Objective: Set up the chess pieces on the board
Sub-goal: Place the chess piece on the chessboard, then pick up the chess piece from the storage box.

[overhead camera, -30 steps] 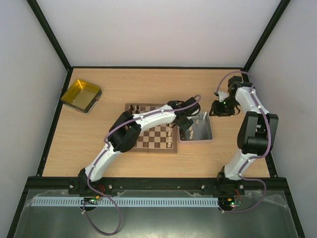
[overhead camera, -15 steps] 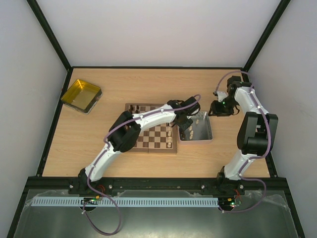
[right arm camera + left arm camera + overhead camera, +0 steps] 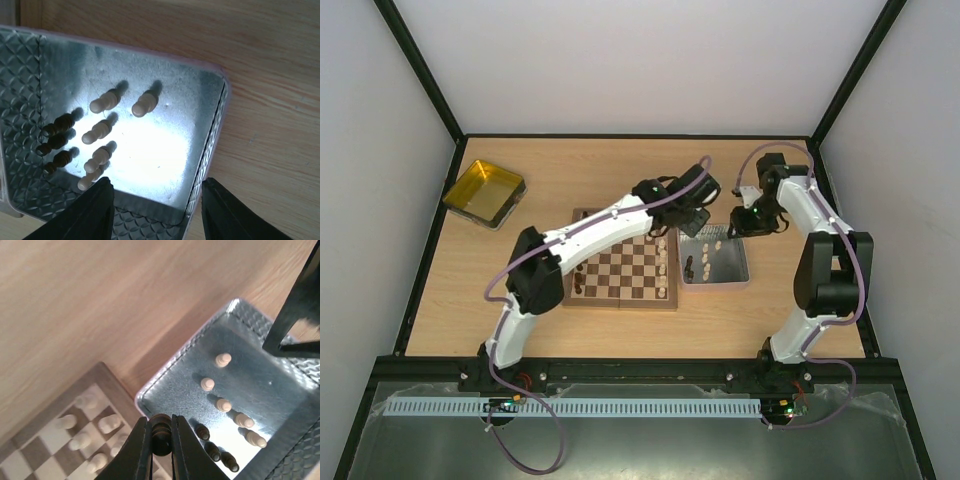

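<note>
Step in hand, by our judgement: transfer of one dark chessman from tray [image 3: 745,272] to board [image 3: 620,272].
- Left hand [image 3: 160,426]: pinching dark piece [image 3: 161,436], held over tray corner beside board rim.
- Right hand [image 3: 157,202]: spread, empty, over tray edge.
- Pale chessmen [image 3: 663,262]: ranked on board's tray side.
- Others [image 3: 102,131]: standing in tray.

Next move, we judge: carry piece across board, set upright on free square opposite pale ranks.

A pale wood-grain table [image 3: 570,170] sits inside a booth. Plain white walls [image 3: 640,60] stand behind it and at both sides, joined at the corners by thin black frame bars [image 3: 423,75]. A black rail [image 3: 640,372] runs along the table's near edge, with a white slotted strip [image 3: 570,408] just below it. The light is soft and even.
</note>
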`<state>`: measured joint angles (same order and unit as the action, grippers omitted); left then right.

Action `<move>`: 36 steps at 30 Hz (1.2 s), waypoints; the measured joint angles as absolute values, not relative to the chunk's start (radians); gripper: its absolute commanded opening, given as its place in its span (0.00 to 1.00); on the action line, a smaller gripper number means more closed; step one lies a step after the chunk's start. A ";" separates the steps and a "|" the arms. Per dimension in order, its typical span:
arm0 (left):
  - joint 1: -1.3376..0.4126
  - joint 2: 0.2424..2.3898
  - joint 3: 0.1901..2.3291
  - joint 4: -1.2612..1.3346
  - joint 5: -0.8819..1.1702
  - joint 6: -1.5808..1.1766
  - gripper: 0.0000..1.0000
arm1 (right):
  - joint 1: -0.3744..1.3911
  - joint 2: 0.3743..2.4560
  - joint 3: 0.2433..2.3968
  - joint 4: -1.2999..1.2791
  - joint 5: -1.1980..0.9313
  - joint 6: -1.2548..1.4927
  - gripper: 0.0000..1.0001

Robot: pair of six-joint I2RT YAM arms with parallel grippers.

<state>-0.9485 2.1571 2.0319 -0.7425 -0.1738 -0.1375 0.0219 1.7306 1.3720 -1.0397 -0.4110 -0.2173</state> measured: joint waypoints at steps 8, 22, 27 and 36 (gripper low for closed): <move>-0.937 1.938 1.921 -0.749 -0.255 -0.171 0.02 | 0.047 1.728 1.314 -1.042 -0.373 -0.212 0.44; -0.934 1.550 1.379 -0.699 -0.291 -0.277 0.03 | 0.120 1.758 1.297 -1.003 -0.328 -0.163 0.43; -0.932 1.493 1.251 -0.676 -0.289 -0.310 0.02 | 0.126 1.795 1.298 -0.986 -0.307 -0.146 0.42; -0.896 1.408 1.093 -0.603 -0.282 -0.342 0.02 | 0.149 1.828 1.323 -0.969 -0.295 -0.121 0.41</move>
<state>-0.8963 1.4078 1.0927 -0.6029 -0.2817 -0.3416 0.1493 1.8278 1.3231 -0.9691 -0.2947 -0.1211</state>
